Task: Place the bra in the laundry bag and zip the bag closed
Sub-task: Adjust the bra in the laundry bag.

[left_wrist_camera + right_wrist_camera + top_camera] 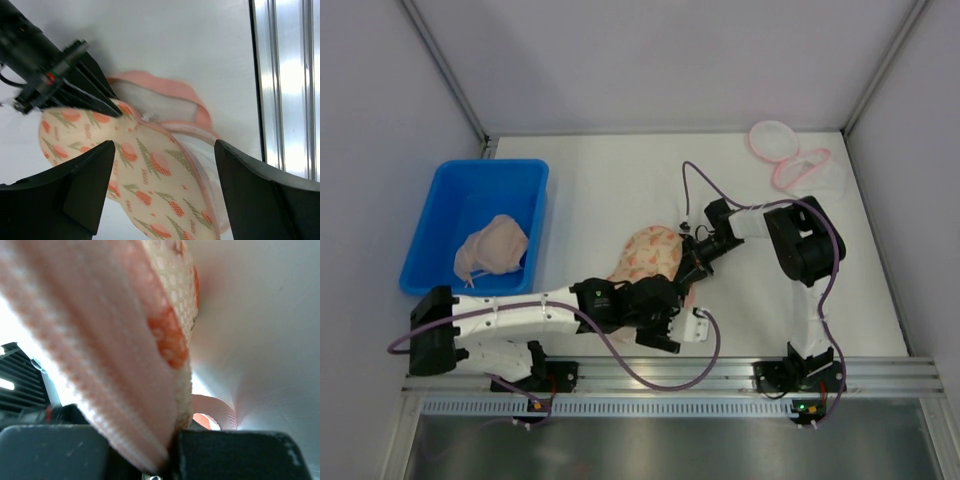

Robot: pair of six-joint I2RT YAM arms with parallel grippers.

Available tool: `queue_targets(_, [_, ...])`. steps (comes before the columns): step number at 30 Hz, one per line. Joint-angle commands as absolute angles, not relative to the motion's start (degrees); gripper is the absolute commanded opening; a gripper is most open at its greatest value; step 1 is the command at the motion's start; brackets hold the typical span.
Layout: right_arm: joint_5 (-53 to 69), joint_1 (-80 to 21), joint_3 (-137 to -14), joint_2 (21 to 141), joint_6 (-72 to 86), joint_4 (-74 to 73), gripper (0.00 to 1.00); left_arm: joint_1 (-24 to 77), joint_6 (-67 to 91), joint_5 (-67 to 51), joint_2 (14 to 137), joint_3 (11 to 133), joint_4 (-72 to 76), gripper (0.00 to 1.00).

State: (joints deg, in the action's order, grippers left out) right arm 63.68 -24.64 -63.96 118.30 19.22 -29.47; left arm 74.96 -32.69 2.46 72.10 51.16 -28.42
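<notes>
Top external: right fingers (691, 264) tight on laundry bag (648, 252) edge mid table (620, 180), left fingers (75, 190) wide, empty.

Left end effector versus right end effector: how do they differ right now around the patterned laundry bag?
The left end effector is open and holds nothing; the right end effector is shut on the patterned laundry bag. The left end effector hangs over the bag, jaws wide apart; the right end effector pinches the bag's pink edge. Both are at the same bag.
</notes>
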Motion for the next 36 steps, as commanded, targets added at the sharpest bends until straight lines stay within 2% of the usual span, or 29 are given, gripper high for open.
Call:
queue_targets(1, [65.04, -25.84, -65.57, 119.09, 19.69, -29.44, 0.00, 75.23, -31.99, 0.26, 76.98, 59.40, -31.36, 0.84])
queue_targets(4, [65.13, -25.84, -65.57, 119.00, 19.69, -29.44, 0.00, 75.32, -32.34, 1.05, 79.80, 61.52, -32.96, 0.62])
queue_targets(5, [65.13, -25.75, -65.57, 118.66, 19.77, -29.36, 0.00, 75.32, -32.95, 0.53, 78.67, 61.26, -34.35, 0.49])
queue_targets(7, [65.21, -25.66, -65.30, 118.48, 20.04, -29.09, 0.00, 75.32, -33.57, -3.31, 76.30, 59.95, -37.51, 0.38])
queue_targets(8, [65.30, -25.58, -65.13, 118.48, 20.30, -28.66, 0.00, 75.32, -33.66, -4.91, 72.55, 59.07, -39.53, 0.28])
queue_targets(11, [65.74, -25.49, -63.99, 118.30, 22.76, -25.69, 0.00, 75.93, -32.35, -8.79, 67.07, 54.08, -42.09, 0.19])
queue_targets(12, [65.92, -25.40, -63.29, 117.87, 24.16, -24.01, 0.00, 76.81, -31.91, -7.31, 65.41, 52.83, -43.32, 0.14])
queue_targets(15, [65.66, -25.22, -60.30, 116.63, 30.83, -16.19, 0.00, 79.72, -31.12, -1.69, 65.39, 48.96, -42.29, 0.09])
queue_targets(17, [64.87, -24.88, -58.98, 115.76, 34.53, -13.72, 0.00, 79.72, -31.11, 7.36, 66.35, 47.64, -38.95, 0.01])
queue_targets(18, [64.17, -24.70, -58.71, 115.49, 35.59, -11.71, 0.00, 79.72, -31.37, 9.04, 66.88, 47.98, -37.46, 0.01])
queue_targets(22, [63.63, -24.52, -59.23, 115.57, 37.97, -11.51, 0.00, 79.63, -33.65, 11.07, 72.41, 53.95, -35.07, 0.21])
queue_targets(26, [63.63, -24.52, -59.50, 115.84, 36.48, -13.36, 0.00, 79.45, -41.30, 8.80, 81.09, 61.95, -37.61, 0.37])
queue_targets(31, [63.46, -24.52, -59.94, 115.84, 34.37, -15.46, 0.00, 79.19, -44.73, 7.91, 94.02, 74.16, -46.66, 0.43])
queue_targets(33, [63.20, -24.52, -60.29, 115.75, 33.31, -16.52, 0.00, 78.32, -46.05, 7.99, 97.46, 74.88, -47.55, 0.50])
queue_targets(36, [63.02, -24.61, -59.86, 114.96, 32.61, -17.23, 0.00, 77.17, -48.51, 10.28, 100.98, 75.41, -47.81, 0.52])
